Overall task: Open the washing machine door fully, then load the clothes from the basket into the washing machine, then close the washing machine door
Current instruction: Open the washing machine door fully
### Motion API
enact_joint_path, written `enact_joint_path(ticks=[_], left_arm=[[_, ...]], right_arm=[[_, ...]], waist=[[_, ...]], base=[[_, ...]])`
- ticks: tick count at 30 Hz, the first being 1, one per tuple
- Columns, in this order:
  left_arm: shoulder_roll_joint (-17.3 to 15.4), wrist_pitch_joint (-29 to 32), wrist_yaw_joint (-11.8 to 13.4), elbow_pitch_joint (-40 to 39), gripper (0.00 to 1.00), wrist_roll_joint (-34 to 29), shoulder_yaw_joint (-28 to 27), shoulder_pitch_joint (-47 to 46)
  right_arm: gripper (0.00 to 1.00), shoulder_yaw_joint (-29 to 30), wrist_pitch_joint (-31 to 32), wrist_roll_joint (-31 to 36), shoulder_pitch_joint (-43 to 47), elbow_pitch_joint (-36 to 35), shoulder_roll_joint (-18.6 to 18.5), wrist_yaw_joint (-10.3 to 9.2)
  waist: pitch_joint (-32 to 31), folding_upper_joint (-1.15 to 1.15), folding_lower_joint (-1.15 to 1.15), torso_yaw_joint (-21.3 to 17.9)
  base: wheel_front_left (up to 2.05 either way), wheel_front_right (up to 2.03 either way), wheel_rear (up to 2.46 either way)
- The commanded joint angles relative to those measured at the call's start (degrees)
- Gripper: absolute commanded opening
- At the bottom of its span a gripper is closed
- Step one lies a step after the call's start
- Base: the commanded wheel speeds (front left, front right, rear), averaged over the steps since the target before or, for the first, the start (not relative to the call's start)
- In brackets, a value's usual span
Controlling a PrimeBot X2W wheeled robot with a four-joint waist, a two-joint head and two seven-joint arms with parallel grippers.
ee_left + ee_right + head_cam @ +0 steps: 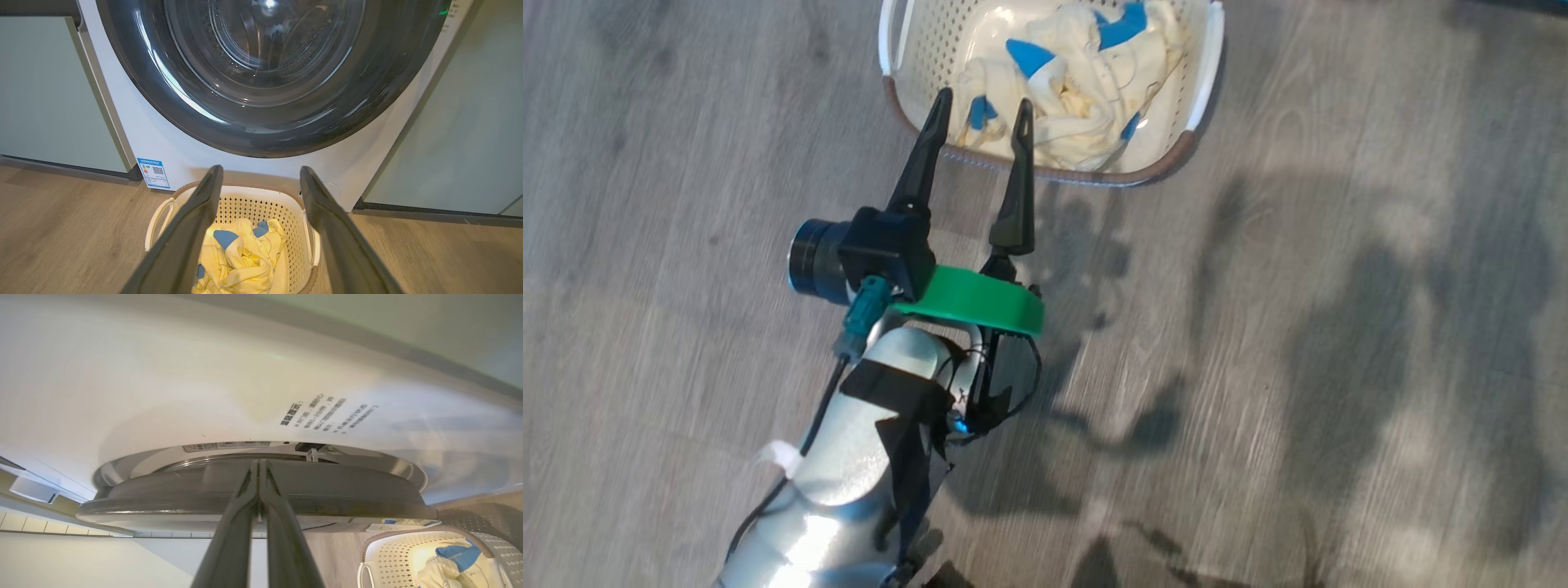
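Round black-rimmed glass door (269, 134) on the big white washing machine (163, 139).
Cream clothes with blue patches (1078, 98) lie in the holey cream plastic basket (931, 41) on the floor (1339, 327) before it; left hand (984, 100) wide apart over them, right hand (258, 467) pinched tight at the door's edge.

Left tool (984, 102) gapes wide, its fingers splayed; right tool (258, 463) has fingers pressed together.

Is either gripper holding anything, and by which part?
Nothing held: left gripper open by the basket; right gripper shut empty, tips at the washing machine door rim.
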State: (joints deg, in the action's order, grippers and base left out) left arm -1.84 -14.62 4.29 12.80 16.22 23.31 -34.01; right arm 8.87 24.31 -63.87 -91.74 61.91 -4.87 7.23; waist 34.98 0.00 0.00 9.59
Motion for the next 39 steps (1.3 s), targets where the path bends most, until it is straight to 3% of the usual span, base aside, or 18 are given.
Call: enact_joint_path(ticks=[1,23,39], left_arm=[[-1.04,-0.38,0.60,-2.12,1.00,0.44,-0.85,-0.84],[-1.04,-0.38,2.10,-2.88,1.00,2.11,1.80,-2.34],[-1.04,-0.38,2.28,-2.59,1.00,1.91,1.34,-2.46]], right_arm=[[0.00,-0.32,0.56,0.59,-3.71,-1.06,1.08,0.25],[0.00,-3.31,1.26,4.98,-10.89,6.59,1.45,0.25],[0.00,-5.76,7.61,3.12,-7.28,2.46,1.84,0.25]], waist=[[0.83,0.00,0.00,0.78],[3.75,0.00,0.00,3.21],[3.35,0.00,0.00,2.21]], base=[[0.00,0.00,0.00],[0.00,0.00,0.00],[0.00,0.00,0.00]])
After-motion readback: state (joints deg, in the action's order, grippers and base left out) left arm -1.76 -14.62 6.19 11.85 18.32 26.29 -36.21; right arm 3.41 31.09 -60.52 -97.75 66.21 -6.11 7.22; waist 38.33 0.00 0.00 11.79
